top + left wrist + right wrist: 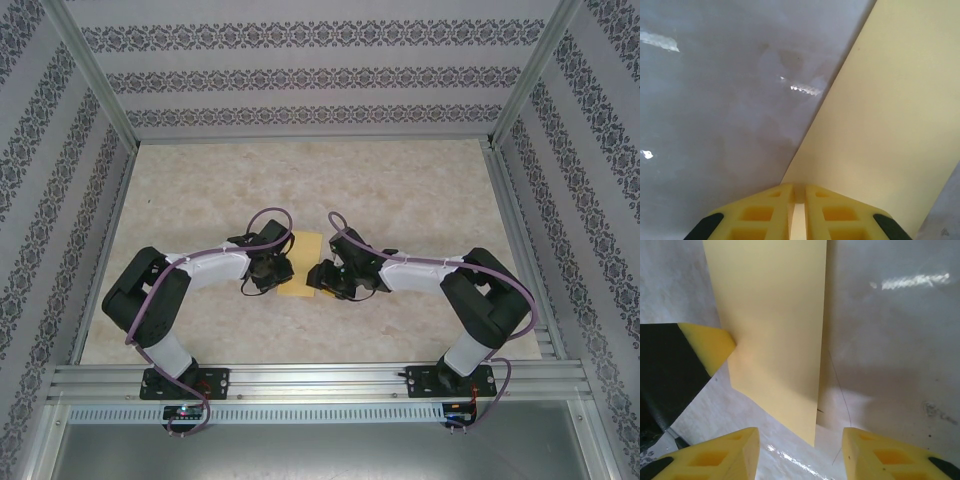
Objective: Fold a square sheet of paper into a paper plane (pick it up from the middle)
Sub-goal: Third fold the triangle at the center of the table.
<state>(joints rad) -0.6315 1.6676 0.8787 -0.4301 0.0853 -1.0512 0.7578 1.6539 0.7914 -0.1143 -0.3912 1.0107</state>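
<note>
Near the middle of the table (400,180), left gripper (799,194) pinches the yellow paper sheet (890,125); right gripper (800,440) stands open astride its corner.

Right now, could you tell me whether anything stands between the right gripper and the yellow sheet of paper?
Nothing visible does. The right gripper, open, straddles the sheet at its corner; the left gripper pinches another edge, off to one side.

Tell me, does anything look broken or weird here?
Nothing looks torn or crumpled. The yellow paper is smooth. The only odd bit is a thin dark line, like a hair, on the table beside it.
</note>
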